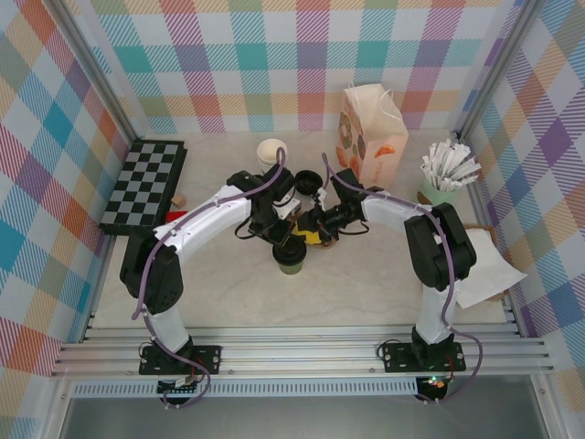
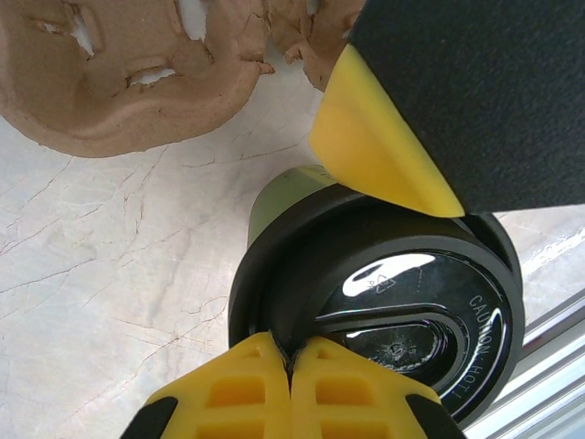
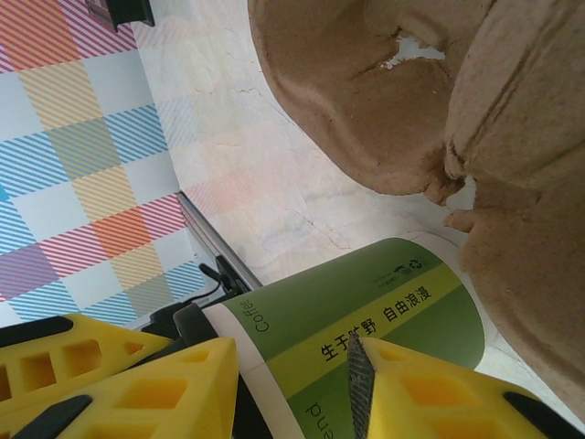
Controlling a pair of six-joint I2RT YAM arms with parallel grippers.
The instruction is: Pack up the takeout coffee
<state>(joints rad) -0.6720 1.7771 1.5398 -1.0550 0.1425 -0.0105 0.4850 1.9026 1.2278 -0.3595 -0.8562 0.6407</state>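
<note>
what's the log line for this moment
lid on cup | left claw shut at lid rim | right claw part open at cup's side, grip unclear

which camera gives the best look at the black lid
The left wrist view: the lid sits close up on the cup, its glossy top and lettering plain. From above it is a tiny dark disc; the right wrist view shows mostly the cup's side.
</note>
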